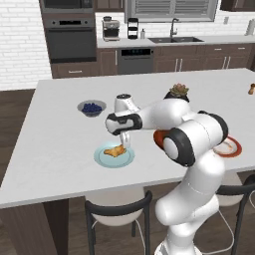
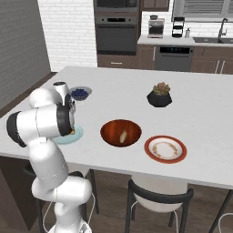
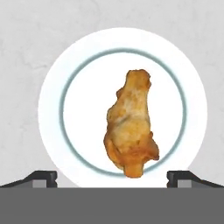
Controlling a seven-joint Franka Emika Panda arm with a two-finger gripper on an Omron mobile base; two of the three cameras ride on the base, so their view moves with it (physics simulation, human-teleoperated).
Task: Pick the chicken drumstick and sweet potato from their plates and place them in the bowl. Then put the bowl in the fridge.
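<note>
The golden-orange chicken drumstick (image 3: 131,127) lies on the light blue plate (image 3: 48,109), which sits near the counter's front edge (image 1: 114,156). My gripper (image 1: 125,142) hangs just above the drumstick (image 1: 115,151) and is open, with a dark fingertip (image 3: 41,177) on either side and nothing between them. The pale sweet potato (image 2: 123,134) rests inside the dark reddish-brown bowl (image 2: 109,129). Right of the bowl stands the white plate with a red-brown rim (image 2: 165,159), with nothing on it. The fridge is out of view.
A small grey bowl of blueberries (image 1: 91,107) sits behind the blue plate. A black plant pot (image 2: 159,96) stands further back. Stools (image 1: 117,211) are tucked under the counter's front edge. My arm's elbow (image 1: 191,139) covers most of the bowl in the left base view.
</note>
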